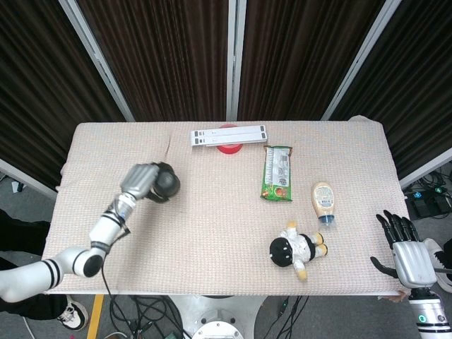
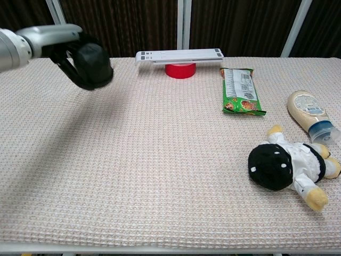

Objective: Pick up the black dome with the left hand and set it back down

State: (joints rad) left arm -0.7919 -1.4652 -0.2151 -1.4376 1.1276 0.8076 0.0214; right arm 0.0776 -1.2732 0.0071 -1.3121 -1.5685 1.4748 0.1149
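Half done: left hand (image 2: 66, 50) fingers grasped the dome (image 2: 91, 65) above the bench (image 2: 160, 160); setting down remained. Right hand (image 1: 409, 258) released, idle.

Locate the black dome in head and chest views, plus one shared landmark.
Head view: black dome is left of centre, held by the left hand over the cloth.
Chest view: it sits at upper left, gripped in the same hand.
Shared landmark: the red roll under the white bar, at the far edge.
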